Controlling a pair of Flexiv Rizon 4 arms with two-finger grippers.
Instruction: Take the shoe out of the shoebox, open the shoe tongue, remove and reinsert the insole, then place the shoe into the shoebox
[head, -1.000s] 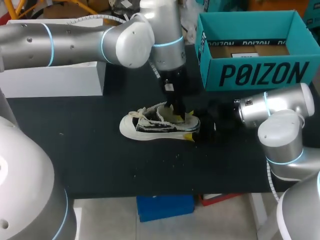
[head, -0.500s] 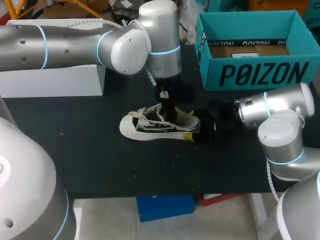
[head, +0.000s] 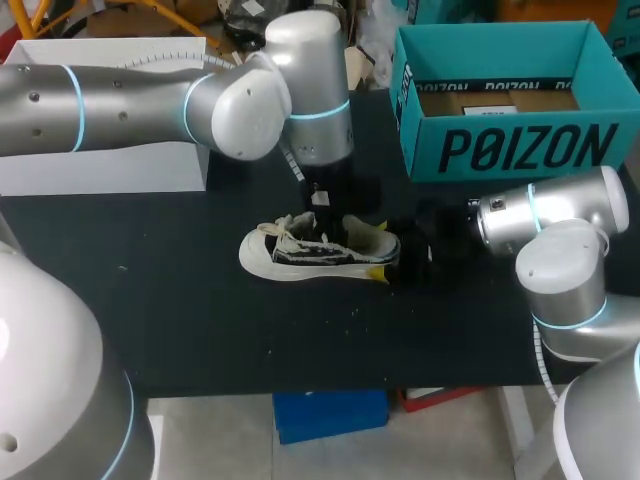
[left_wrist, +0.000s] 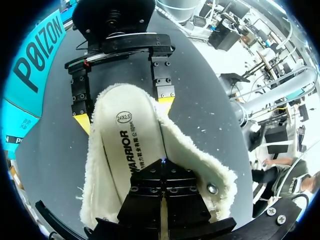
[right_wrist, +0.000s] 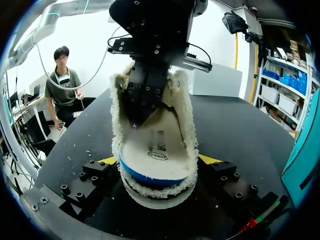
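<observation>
While the shoe (head: 300, 252) sits upright mid-table (head: 200, 310), toe left, the right gripper (right_wrist: 159, 161) clamps its heel from both sides. Left gripper (left_wrist: 162, 167) is down inside the shoe, fingers together, tips at the insole (left_wrist: 131, 142); pinching unclear. Shoebox (head: 510, 150) is at far right.

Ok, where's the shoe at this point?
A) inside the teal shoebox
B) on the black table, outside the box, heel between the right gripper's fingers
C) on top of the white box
B: the shoe lies on the table in front of the shoebox, and the right gripper has a yellow tip against each side of its heel.
</observation>
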